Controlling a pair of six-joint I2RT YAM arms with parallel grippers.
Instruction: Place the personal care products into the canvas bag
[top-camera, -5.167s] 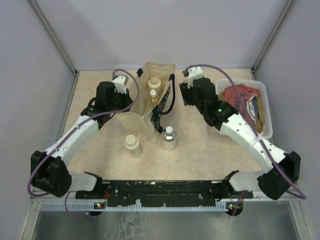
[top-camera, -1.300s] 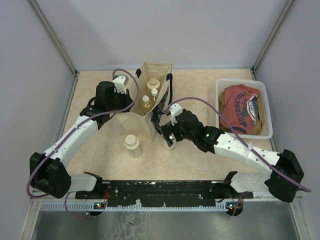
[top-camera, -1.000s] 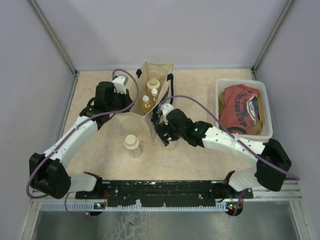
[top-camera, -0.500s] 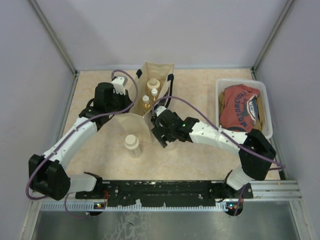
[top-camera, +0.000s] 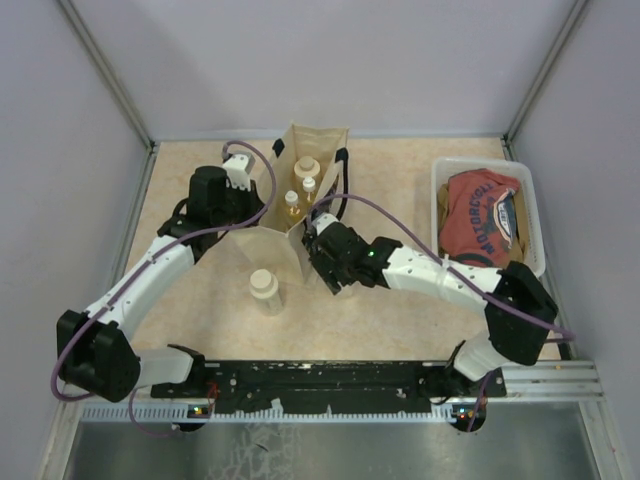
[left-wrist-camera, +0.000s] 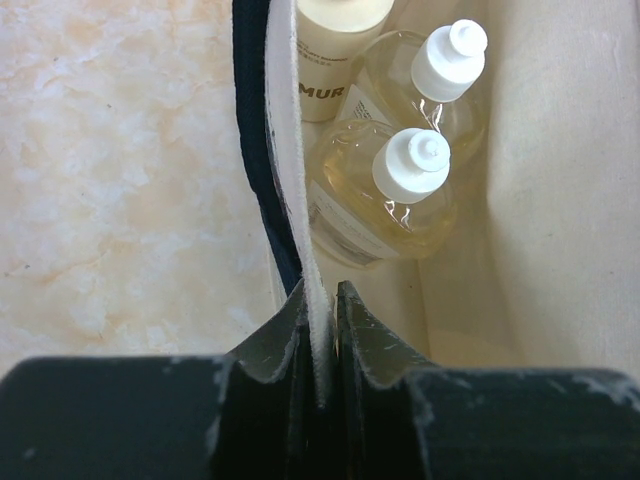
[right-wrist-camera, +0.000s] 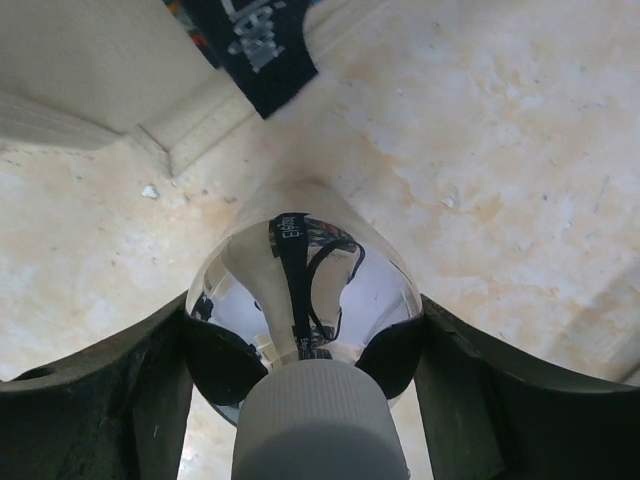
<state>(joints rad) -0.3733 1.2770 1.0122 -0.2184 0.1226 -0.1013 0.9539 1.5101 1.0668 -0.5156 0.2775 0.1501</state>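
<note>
Canvas bag (top-camera: 322, 140) stands open on the table (top-camera: 400, 170), and inside it we can see a cream jar (left-wrist-camera: 335, 40) plus two amber bottles (left-wrist-camera: 385, 200) with white caps. Our left claw (left-wrist-camera: 320, 335) is pinched tight on one of the bag's side walls, right at the rim. Our right claw (right-wrist-camera: 300, 345) is just in front of the bag, clamped around the round silver bottle (right-wrist-camera: 300, 270), close to the bag's dark tag (right-wrist-camera: 250, 40). A second cream jar (top-camera: 264, 288) sits out in front of the bag, to its left. Off to the bag's right, a white tub (top-camera: 440, 175) holds a red shirt (top-camera: 480, 215).
</note>
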